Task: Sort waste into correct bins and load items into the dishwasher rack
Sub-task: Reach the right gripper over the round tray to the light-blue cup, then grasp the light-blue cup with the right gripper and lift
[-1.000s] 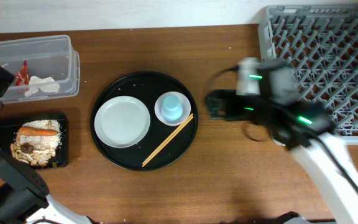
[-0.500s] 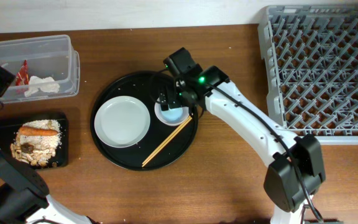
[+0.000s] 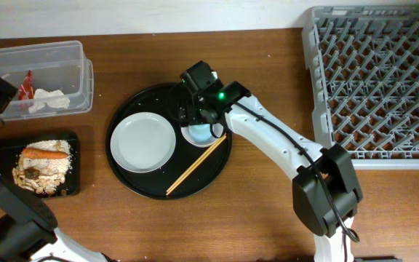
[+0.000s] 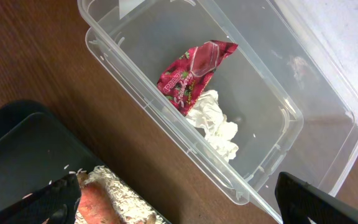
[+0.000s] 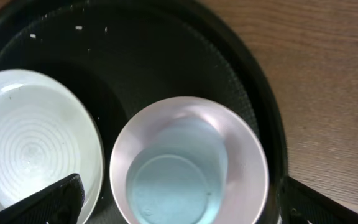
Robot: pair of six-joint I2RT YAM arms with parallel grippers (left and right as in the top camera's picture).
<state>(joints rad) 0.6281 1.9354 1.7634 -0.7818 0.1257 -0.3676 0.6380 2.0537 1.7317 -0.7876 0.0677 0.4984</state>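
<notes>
Right end effector (image 5: 182,186) is hovering over the round black tray (image 3: 116,169) at mid-surface, directly above the white bowl (image 5: 244,146); its fingers are standing wide apart, one to each side of the bowl, gripping nothing, and contact with the bowl cannot be judged. The light-blue cup (image 5: 169,183) is sitting upside down inside the bowl. The white plate (image 3: 143,142) is lying flat on the same tray, just left of the bowl, their rims looking near or touching in the right wrist view. The wooden chopsticks (image 3: 196,166) are lying together on a diagonal across the tray's lower right part, upper ends beside the bowl. Left end effector (image 4: 176,186) is hanging at the far left edge of the surface (image 3: 268,218), fingers spread wide and empty, above the near wall of the clear tub (image 4: 135,81). The red wrapper (image 4: 191,71) and crumpled white tissue (image 4: 215,127) are lying touching inside the tub. Below the tub, the shallow black tray (image 3: 2,142) is holding whitish rice (image 3: 53,166), the orange carrot (image 3: 46,153) on top of it and dark scraps (image 3: 31,174) at its lower left. The grey dishwasher rack (image 3: 384,80) is occupying the upper right corner, well apart from the round tray, with no dishes showing among its pegs
</notes>
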